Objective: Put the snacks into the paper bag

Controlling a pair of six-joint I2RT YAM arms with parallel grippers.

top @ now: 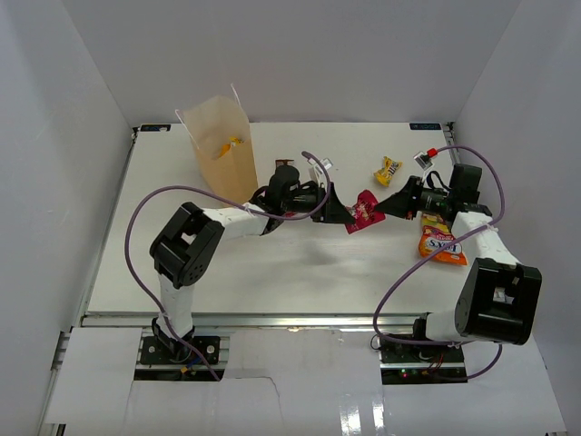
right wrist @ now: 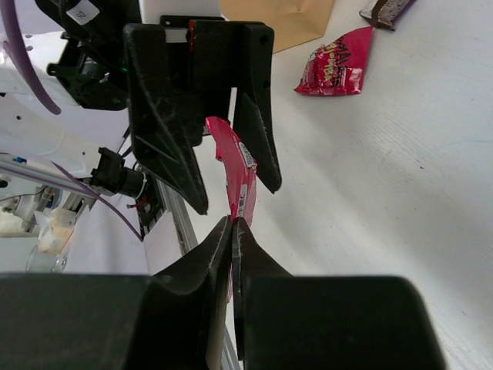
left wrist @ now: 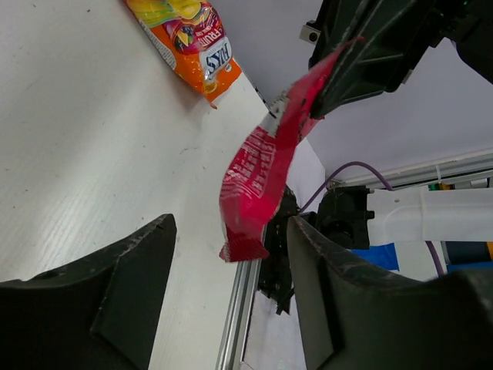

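Note:
A red snack packet (top: pixel 365 211) hangs in the air over the table's middle, and my right gripper (top: pixel 381 209) is shut on its upper edge. In the right wrist view the pinch (right wrist: pixel 233 222) is on that red packet (right wrist: pixel 240 181). My left gripper (top: pixel 343 216) is open, its two fingers (left wrist: pixel 131 285) on either side of the packet's lower end (left wrist: pixel 258 181) without touching it. The tan paper bag (top: pixel 221 145) stands upright at the back left with something yellow inside. Other snacks lie on the table: a yellow packet (top: pixel 388 170), an orange bag (top: pixel 440 242) and a second red packet (right wrist: pixel 335 65).
A dark brown bar (right wrist: pixel 389 9) lies near the paper bag's foot (right wrist: pixel 277 19). A silver fitting (top: pixel 322 166) sits on my left gripper. A small red-capped item (top: pixel 432 152) is at the back right. White walls close in the table on three sides.

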